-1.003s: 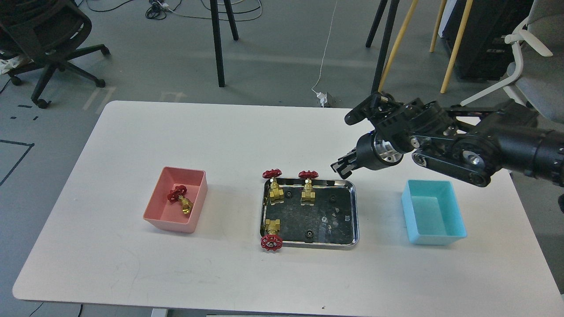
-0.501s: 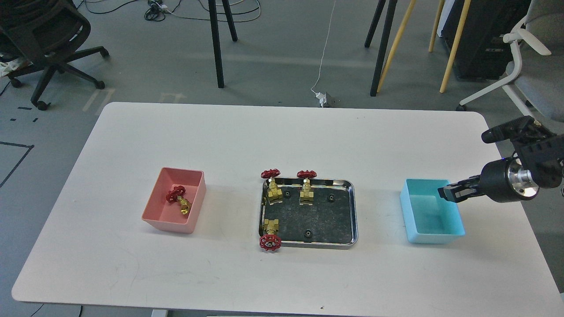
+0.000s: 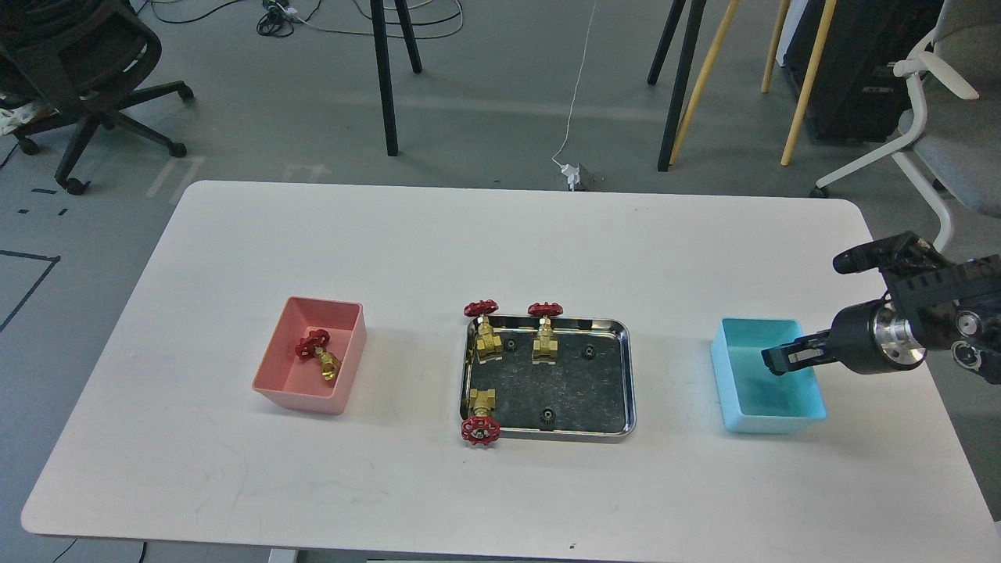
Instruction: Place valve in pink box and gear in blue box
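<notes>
One valve (image 3: 319, 356) lies in the pink box (image 3: 275, 378) toward the table's left edge. Three valves and three gears (image 3: 548, 415) remain in the steel tray (image 3: 630, 385) at mid-table. The right gripper (image 3: 774, 361) hangs over the blue box (image 3: 729, 391) near the right edge; whether it grips a gear cannot be told. No gear shows in that box. Left gripper not visible.

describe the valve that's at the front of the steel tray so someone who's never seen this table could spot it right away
Start at the shiny steel tray in the middle of the white table, between the pink box and the blue box. Go to its near left corner: the valve lies there, brass body inside, red handwheel hanging over the tray's near rim. The other two tray valves stand along the far rim.
</notes>
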Robot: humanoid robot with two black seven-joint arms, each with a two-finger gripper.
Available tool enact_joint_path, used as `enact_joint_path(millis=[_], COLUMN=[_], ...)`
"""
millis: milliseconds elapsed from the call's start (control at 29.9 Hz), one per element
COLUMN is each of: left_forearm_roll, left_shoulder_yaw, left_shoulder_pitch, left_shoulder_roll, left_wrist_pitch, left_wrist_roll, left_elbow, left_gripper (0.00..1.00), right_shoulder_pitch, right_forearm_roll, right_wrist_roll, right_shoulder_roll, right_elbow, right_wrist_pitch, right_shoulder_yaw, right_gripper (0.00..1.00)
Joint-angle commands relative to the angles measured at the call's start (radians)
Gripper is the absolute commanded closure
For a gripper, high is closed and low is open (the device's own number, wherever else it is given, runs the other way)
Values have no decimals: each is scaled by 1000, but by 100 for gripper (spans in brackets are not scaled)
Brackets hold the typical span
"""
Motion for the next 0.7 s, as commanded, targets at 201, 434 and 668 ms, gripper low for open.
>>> enact_joint_path(millis=[201,434,668], left_forearm_roll=[1,3,3], left_shoulder_yaw=[2,112,160], left_shoulder_pitch=[7,23,62], left_shoulder_roll=[-12,-86,-202], left_wrist_pitch=[2,2,14], left_wrist_roll=[6,-3,-23], left_elbow=[0,0,-2], left_gripper=[3,3,3], right_shoulder_pitch=[41,64,105], right_forearm_roll=[131,389,588], right_wrist_roll=[0,-8,-35], right_shoulder_roll=[6,156,358], right_elbow=[1,-260,-539], right_wrist_pitch=[0,0,0], right_shoulder_yaw=[205,570,774], right_gripper=[17,17,17])
